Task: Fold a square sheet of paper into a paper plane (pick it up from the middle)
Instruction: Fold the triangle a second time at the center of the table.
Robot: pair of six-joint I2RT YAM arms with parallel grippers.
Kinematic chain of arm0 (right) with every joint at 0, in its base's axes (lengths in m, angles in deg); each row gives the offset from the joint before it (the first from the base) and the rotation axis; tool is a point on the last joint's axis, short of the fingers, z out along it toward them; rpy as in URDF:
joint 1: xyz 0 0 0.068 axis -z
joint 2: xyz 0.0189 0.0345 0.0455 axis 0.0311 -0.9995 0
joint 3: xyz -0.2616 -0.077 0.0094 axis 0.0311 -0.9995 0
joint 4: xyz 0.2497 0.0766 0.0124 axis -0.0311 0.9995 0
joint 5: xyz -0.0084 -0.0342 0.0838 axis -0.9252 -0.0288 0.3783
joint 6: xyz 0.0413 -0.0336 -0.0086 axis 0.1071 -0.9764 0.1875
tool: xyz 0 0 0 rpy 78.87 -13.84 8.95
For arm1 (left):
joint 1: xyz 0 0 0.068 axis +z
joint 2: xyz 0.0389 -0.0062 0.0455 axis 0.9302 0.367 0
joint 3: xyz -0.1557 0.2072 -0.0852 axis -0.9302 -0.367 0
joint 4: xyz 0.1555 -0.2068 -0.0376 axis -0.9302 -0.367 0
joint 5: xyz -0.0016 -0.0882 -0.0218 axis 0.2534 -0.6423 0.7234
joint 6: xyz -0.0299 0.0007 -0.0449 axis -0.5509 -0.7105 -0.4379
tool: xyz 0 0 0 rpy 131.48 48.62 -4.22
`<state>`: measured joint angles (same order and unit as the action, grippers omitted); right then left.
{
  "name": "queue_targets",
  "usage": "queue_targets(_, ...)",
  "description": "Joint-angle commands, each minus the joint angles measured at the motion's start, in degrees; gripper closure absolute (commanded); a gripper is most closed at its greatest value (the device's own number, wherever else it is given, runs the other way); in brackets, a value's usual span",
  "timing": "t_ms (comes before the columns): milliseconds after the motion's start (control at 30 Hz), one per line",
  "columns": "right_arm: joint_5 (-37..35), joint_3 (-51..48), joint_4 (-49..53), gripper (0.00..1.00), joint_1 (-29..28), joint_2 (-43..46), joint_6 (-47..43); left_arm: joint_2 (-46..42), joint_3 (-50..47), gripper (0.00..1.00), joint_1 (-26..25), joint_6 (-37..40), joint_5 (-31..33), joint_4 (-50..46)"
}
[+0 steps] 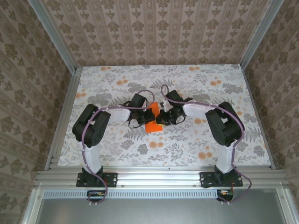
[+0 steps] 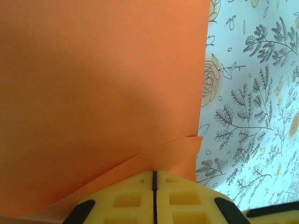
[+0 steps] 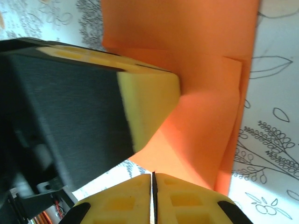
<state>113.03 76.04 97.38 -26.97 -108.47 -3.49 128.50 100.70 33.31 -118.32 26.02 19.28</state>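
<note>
The square sheet of paper [image 1: 153, 122] is bright orange and folded into overlapping layers. It lies between both grippers at the middle of the table. My left gripper [image 1: 147, 112] is shut on it; in the left wrist view the yellow fingertips [image 2: 140, 186] pinch the lower edge of the paper [image 2: 103, 93], where two layers overlap. My right gripper [image 1: 162, 117] is also shut on it; its jaws [image 3: 153, 176] pinch a lower corner of the paper [image 3: 201, 121]. The left gripper's yellow finger [image 3: 149, 93] presses against the sheet from the left. No paper plane shape can be made out.
The floral tablecloth [image 1: 210, 140] covers the table around the arms. Aluminium rails [image 1: 163, 176] run along the near edge and both sides, with patterned walls behind. Open cloth lies on the far, left and right sides of the grippers.
</note>
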Motion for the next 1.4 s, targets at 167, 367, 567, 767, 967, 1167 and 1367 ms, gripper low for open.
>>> queue_targets(167, -2.58, -0.52, 5.27, 0.88, 0.42, -1.63, -2.43, 3.16, -0.66, 0.92, 0.35, -0.75, 4.84, -4.11)
queue_targets(367, -2.72, -2.89, 5.05, 0.88, 0.98, -1.15, -2.77, 2.92, -0.33, 0.91, 0.44, -0.58, 5.02, -4.21)
queue_targets(567, -3.36, -4.33, 5.01, 0.88, 1.32, -0.91, -2.95, 3.10, 0.32, 0.91, 0.44, -0.41, 4.93, -4.36)
queue_targets(767, -4.28, -5.60, 5.23, 0.89, 1.42, -1.24, -2.93, 1.47, 1.40, 0.86, 0.88, 0.08, 2.81, -2.47)
queue_targets(967, -4.46, -6.33, 4.89, 0.89, 1.42, -1.76, -1.31, -3.53, 0.26, 0.78, 0.75, -0.48, -1.79, 4.13)
queue_targets(1167, -5.07, -6.51, 5.36, 0.90, 1.42, -2.37, -0.46, -6.65, -4.05, 0.78, 0.45, -2.53, -3.01, 9.18)
queue_targets(1367, -6.13, -5.90, 6.89, 0.90, 1.41, -2.61, 0.25, -6.84, -5.11, 0.80, -1.35, -2.64, -3.26, 9.51)
